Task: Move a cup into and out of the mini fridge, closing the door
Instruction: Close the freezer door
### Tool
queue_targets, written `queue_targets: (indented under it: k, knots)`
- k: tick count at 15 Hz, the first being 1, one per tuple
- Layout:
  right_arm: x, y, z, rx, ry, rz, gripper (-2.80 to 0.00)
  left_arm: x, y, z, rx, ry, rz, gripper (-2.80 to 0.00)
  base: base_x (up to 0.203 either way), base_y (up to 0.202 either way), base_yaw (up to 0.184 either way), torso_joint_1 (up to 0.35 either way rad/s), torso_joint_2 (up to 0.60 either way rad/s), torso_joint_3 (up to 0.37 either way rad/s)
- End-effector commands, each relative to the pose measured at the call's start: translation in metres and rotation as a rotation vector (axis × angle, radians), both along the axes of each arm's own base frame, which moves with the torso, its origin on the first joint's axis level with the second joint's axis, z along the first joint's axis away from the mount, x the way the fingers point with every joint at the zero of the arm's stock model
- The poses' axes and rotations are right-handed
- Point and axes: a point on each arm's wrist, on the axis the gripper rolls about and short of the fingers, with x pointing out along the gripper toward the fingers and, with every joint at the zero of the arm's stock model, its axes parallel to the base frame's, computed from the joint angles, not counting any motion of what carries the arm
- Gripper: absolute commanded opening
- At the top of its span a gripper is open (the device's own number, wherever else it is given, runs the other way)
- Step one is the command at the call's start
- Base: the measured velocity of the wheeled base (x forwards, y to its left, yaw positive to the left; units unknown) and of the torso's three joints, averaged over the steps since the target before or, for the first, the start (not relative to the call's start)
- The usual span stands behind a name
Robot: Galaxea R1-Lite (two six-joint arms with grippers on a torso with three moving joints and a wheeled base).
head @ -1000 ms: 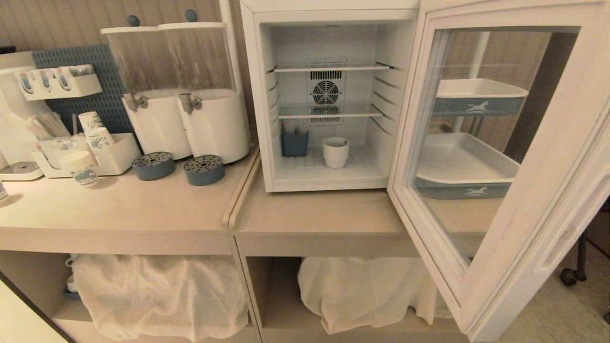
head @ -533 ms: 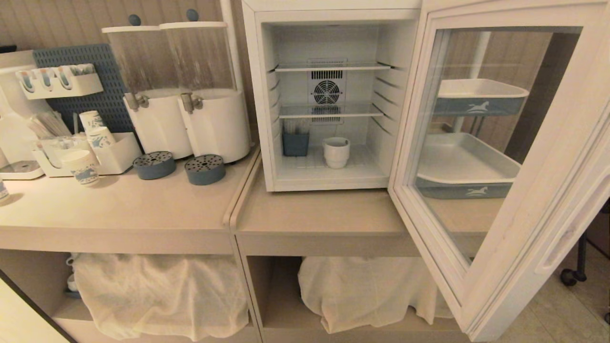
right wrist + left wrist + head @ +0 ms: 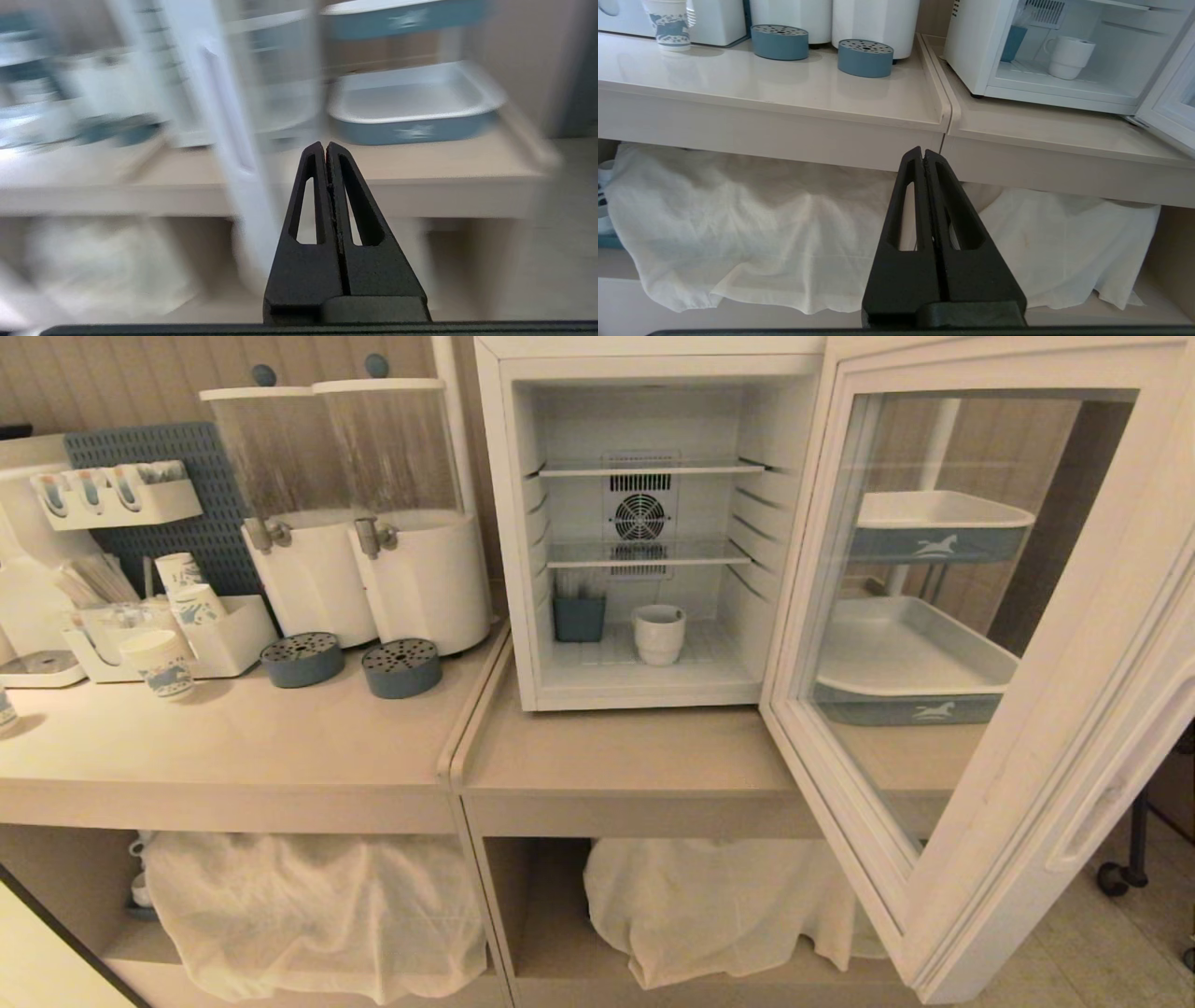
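mug: squat white ceramic cup (image 3: 658, 633) sits on the open white mini fridge (image 3: 644, 364) floor, nowhere near either claw
left gripper (image 3: 923, 155): clenched, empty, below the counter
right gripper (image 3: 325, 148): clenched, empty, by the glass door (image 3: 971, 644)

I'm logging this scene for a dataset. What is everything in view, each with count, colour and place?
mini fridge: 1, white, on counter
door: 1, white-framed glass, swung open right
cup: 1, white, fridge floor
blue container: 1, left of cup
drink dispensers: 2, white, left of fridge
drip trays: 2, blue, below taps
paper cups: several, white-blue, far left
trays: 2, white-blue, behind door
cloths: 2, white, lower shelves
left gripper: black, shut, below counter edge
right gripper: black, shut, near door
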Motion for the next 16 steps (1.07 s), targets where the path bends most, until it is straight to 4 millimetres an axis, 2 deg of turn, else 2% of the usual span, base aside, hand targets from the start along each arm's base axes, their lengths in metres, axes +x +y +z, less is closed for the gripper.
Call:
queue_targets:
  k: [1, 3, 5, 8, 10, 13, 16]
  knots:
    - [0.027, -0.005, 0.025, -0.013, 0.096, 0.178, -2.80, 0.003, 0.000, -0.011, -0.001, 0.034, 0.000, -2.80, 0.000, 0.000, 0.000, 0.000, 0.00, 0.000]
    - [0.049, 0.000, 0.041, -0.050, 0.200, 0.311, -2.80, 0.003, 0.000, -0.011, -0.001, 0.034, 0.000, -2.80, 0.000, 0.000, 0.000, 0.000, 0.00, 0.000]
    - [0.057, 0.004, 0.052, -0.078, 0.231, 0.348, -2.80, 0.003, 0.000, -0.011, -0.001, 0.034, 0.000, -2.80, 0.000, 0.000, 0.000, 0.000, 0.00, 0.000]
    - [0.082, 0.022, 0.061, -0.037, 0.290, 0.306, -2.80, 0.003, 0.000, -0.011, -0.001, 0.034, 0.000, -2.80, 0.000, 0.000, 0.000, 0.000, 0.00, 0.000]
    - [0.099, 0.029, 0.069, 0.041, 0.281, 0.193, -2.80, 0.003, 0.000, -0.011, -0.001, 0.034, 0.000, -2.80, 0.000, 0.000, 0.000, 0.000, 0.00, 0.000]
    - [0.134, 0.038, 0.072, 0.109, 0.304, 0.067, -2.80, 0.003, 0.000, -0.011, -0.001, 0.034, 0.000, -2.80, 0.000, 0.000, 0.000, 0.000, 0.00, 0.000]
    - [0.159, 0.030, 0.056, 0.065, 0.380, 0.202, -2.80, 0.003, 0.000, -0.011, -0.001, 0.034, 0.000, -2.80, 0.000, 0.000, 0.000, 0.000, 0.00, 0.000]
